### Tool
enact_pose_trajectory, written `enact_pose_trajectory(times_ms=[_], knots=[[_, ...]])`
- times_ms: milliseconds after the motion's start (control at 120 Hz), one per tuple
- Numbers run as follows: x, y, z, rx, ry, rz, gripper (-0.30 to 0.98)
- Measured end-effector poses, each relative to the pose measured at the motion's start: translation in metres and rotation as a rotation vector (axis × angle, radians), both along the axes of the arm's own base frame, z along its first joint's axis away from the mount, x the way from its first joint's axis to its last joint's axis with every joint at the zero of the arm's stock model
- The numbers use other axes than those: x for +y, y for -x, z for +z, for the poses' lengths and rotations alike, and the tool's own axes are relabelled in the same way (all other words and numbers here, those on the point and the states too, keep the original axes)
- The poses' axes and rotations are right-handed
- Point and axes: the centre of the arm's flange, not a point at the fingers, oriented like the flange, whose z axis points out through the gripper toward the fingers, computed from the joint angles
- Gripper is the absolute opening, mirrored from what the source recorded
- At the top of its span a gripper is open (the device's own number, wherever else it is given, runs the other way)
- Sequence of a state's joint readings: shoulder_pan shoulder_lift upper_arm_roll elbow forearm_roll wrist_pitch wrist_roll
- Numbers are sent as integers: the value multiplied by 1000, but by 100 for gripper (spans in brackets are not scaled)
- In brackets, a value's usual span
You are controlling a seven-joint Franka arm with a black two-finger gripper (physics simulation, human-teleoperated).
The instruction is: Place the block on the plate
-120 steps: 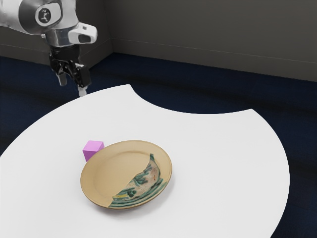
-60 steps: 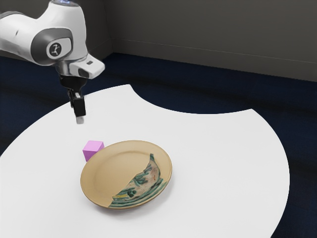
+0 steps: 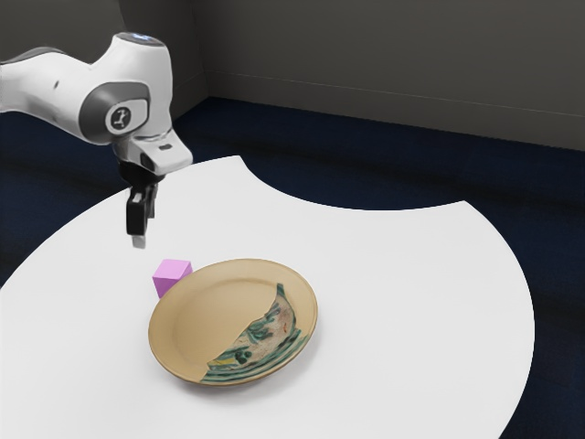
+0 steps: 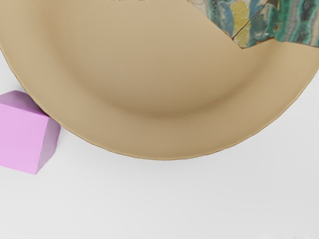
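Reach and alignment above the block. The pincer [image 3: 144,229] hangs over the table [image 3: 393,293], its two fingers parted and nothing between them; seen nearly edge-on, they do not reveal how wide the gap is. The step in hand is judged to be the approach to the grasp. It is best done by centring the hand over the pink block [image 3: 170,276] at height, then turning it so that the fingers can descend along two faces clear of the plate [image 3: 210,311]. A straight, slow descent suits the crowded site: a fingertip landing on the rim could tilt or push the plate. After closing, a lift well above the rim should precede any sideways travel.

Relative to the pincer, the block lies lower, on the table, and slightly toward the exterior view's right. It sits close against the plate's outer edge; whether the two touch is unclear. Farther from the pincer extends the plate's broad centre, the likely place for release.
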State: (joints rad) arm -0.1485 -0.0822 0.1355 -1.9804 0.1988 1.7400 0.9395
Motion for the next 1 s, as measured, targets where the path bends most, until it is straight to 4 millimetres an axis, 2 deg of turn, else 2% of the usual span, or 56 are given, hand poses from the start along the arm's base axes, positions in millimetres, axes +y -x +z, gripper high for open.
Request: enact_pose_trajectory(times_ms=[425,683,1000], knots=[[3,-28,-44,63,41,-181,69],[36,-45,-64,87,79,-174,69],[49,-61,-91,111,130,-185,69]])
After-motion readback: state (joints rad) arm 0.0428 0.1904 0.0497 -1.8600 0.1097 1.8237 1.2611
